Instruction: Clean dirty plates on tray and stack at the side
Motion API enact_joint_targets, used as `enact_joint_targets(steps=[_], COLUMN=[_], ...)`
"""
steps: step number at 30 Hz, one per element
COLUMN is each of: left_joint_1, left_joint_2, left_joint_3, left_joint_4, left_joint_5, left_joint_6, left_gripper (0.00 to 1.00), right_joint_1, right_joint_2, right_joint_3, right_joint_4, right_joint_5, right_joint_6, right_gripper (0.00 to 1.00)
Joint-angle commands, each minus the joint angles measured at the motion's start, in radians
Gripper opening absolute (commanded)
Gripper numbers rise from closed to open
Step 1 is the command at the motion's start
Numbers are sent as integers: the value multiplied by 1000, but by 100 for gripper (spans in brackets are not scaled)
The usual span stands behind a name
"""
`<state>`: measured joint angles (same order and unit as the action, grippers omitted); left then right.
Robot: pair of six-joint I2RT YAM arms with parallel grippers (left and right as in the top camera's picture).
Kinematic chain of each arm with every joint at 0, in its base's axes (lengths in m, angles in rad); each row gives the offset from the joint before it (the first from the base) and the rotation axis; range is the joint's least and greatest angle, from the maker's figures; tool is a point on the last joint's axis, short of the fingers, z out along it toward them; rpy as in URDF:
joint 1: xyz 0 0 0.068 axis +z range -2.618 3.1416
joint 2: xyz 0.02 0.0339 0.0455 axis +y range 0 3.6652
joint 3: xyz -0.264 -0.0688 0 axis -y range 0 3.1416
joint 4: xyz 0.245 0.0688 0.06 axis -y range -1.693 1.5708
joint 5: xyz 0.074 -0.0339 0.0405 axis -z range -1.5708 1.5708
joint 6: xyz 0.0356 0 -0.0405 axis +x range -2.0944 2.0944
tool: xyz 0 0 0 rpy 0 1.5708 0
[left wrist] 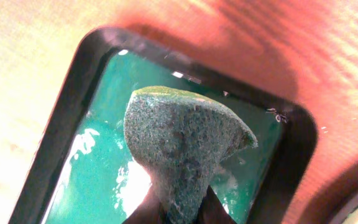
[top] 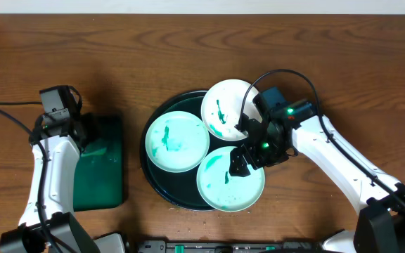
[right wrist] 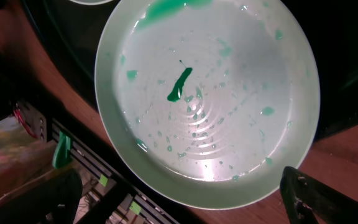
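I am working at a brown wooden table (top: 188,42) with a strong grain, and a pale strip (top: 202,5) is running along its far edge. At the far left a black cable (top: 2,105) is trailing over the wood. My left gripper (left wrist: 180,214) is pinching a dark green sponge (left wrist: 179,143) tight between its fingers. It is holding the sponge over the small rectangular tray (left wrist: 73,93), where shiny teal liquid is pooling inside the black rim. Toward the middle, the big round dark tray (top: 171,184) is sitting on the table just beside the small one, and all three white plates are lying in it. One plate (top: 178,142) is lying at the left, one (top: 225,109) at the far side overlapping the rim, and one (top: 220,186) at the near side, each smeared with teal. My right gripper (top: 243,160) is hanging over the far right edge of that near plate, its fingers spread wide with nothing between them. From my right wrist, wet ripples and green specks are showing across this plate. Along the table's near edge, some dark equipment (top: 209,246) is lying.
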<state>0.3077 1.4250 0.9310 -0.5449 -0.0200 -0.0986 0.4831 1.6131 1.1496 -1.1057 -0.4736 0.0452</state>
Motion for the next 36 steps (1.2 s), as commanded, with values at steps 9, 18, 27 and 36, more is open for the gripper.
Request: enact_joint_targets(steps=[9, 18, 27, 36], left_joint_1=[5, 5, 5, 5], left_joint_2=[-9, -9, 24, 231], left_joint_3=[14, 14, -11, -12], left_joint_4=[61, 56, 13, 8], left_joint_5=[35, 39, -2, -64], left_joint_6=[251, 326, 140, -47], left_gripper=[7, 7, 7, 7], right_joint_1=[12, 12, 11, 13], right_joint_2=[-3, -3, -3, -3], right_joint_3=[-5, -5, -5, -5], right_joint_4=[21, 34, 40, 39], right_joint_5=[-2, -1, -2, -2], right_joint_6=[10, 10, 10, 10], right_gripper=[99, 99, 99, 99])
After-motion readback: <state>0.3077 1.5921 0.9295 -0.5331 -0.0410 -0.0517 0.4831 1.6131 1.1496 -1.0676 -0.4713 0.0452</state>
